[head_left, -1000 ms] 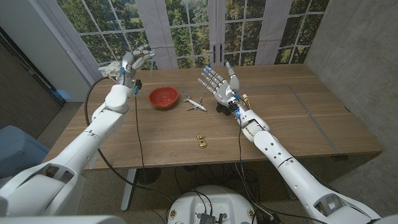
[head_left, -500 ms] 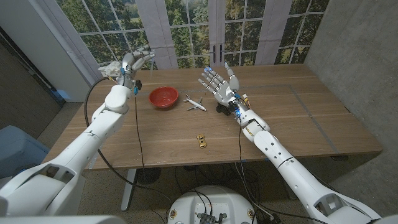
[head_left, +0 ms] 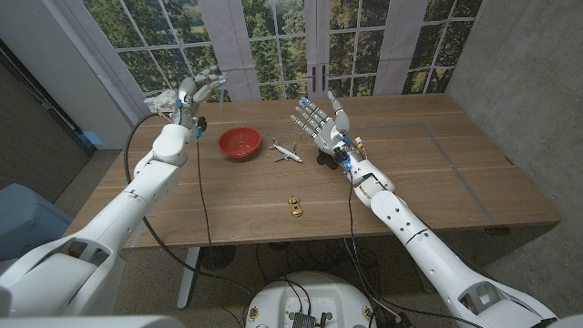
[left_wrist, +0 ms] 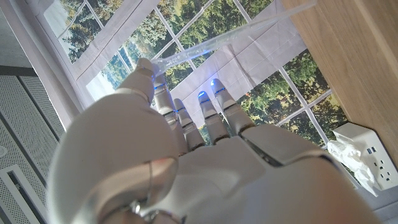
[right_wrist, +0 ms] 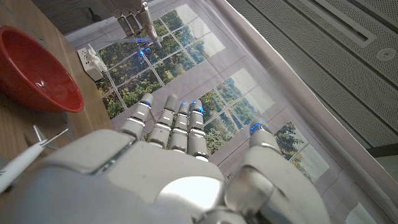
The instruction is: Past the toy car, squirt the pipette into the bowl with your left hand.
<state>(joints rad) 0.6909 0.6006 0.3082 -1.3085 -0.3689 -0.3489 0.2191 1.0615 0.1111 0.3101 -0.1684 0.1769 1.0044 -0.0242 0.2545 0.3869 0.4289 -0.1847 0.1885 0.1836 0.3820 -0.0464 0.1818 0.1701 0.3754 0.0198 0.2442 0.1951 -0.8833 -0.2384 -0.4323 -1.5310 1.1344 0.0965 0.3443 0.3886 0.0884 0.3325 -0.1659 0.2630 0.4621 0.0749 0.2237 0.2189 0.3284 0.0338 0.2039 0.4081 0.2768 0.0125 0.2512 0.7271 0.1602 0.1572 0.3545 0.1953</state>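
squirt time: get the tip over the bowl

need to bring the left hand (head_left: 187, 94) down and right until the pipette (left_wrist: 233, 37) tip hangs over the red bowl (head_left: 240, 142), then squeeze softly. held high now, left of the bowl, fingers (left_wrist: 186, 118) closed on the clear pipette. right hand (head_left: 321, 121) raised, fingers spread wide, holding nothing. toy car (head_left: 295, 206) sits on the bench (head_left: 428, 173), nearer than the bowl.
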